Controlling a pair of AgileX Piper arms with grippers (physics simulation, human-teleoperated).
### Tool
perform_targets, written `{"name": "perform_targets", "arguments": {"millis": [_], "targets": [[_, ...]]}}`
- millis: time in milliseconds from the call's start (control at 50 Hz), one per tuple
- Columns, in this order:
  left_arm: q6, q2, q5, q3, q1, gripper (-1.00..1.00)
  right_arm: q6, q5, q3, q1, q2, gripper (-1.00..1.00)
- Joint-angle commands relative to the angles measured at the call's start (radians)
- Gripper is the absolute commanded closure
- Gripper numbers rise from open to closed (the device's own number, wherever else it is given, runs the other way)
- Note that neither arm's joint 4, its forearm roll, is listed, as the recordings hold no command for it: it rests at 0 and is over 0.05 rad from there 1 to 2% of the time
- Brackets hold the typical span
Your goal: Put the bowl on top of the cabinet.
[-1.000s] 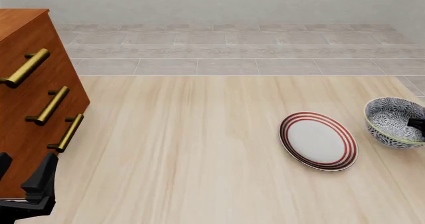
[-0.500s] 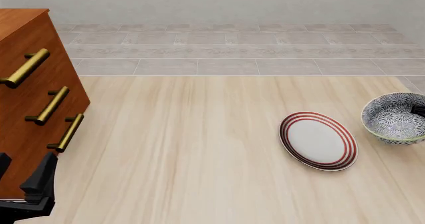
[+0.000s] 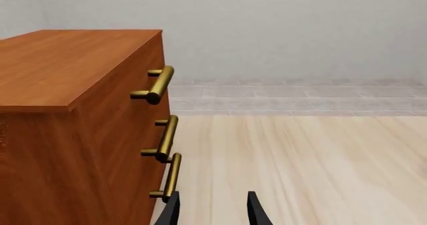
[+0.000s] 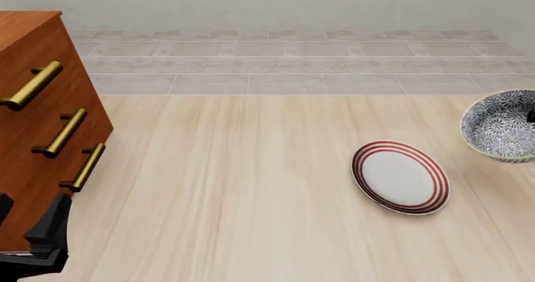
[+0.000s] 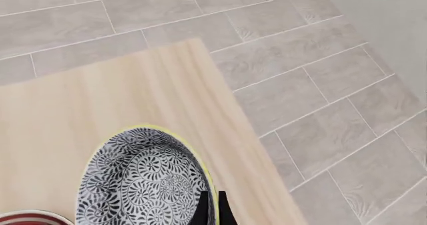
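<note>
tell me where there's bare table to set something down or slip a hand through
The widest free patch is the table between the cabinet and the red-ringed plate. The back strip beyond the plate is bare too. It is crowded at the right edge, where the bowl hangs in the right gripper, and near the left gripper beside the cabinet.

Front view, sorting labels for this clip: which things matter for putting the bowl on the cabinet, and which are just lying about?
Part of the job:
- bowl, clamped at its rim by the right pincer
- cabinet

Just lying about:
- red-ringed plate
- left pincer, open and idle beside the cabinet
</note>
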Motion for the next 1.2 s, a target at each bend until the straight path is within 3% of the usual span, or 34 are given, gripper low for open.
{"name": "perform_targets", "arguments": {"millis": [20, 240, 280, 400, 480, 540, 1200], "targets": [[-0.002, -0.004, 0.001, 0.000, 0.001, -1.00, 0.014, 0.019, -0.012, 0.038, -0.080, 1.00], [-0.003, -0.007, 0.004, 0.000, 0.001, -1.00, 0.010, 0.031, -0.007, 0.095, -0.144, 1.00], [-0.003, -0.008, 0.004, 0.000, 0.002, -1.00, 0.039, 0.043, -0.010, 0.130, -0.159, 1.00], [-0.005, -0.016, 0.011, 0.000, 0.002, -1.00, 0.043, 0.063, -0.011, 0.168, -0.207, 1.00], [-0.006, -0.020, 0.015, 0.000, 0.001, -1.00, 0.083, 0.083, -0.017, 0.230, -0.227, 1.00], [-0.007, -0.020, 0.014, 0.000, 0.001, -1.00, 0.059, 0.083, -0.017, 0.233, -0.238, 1.00], [-0.018, -0.041, 0.021, -0.001, -0.002, -1.00, 0.028, 0.160, -0.044, 0.448, -0.363, 1.00]]}}
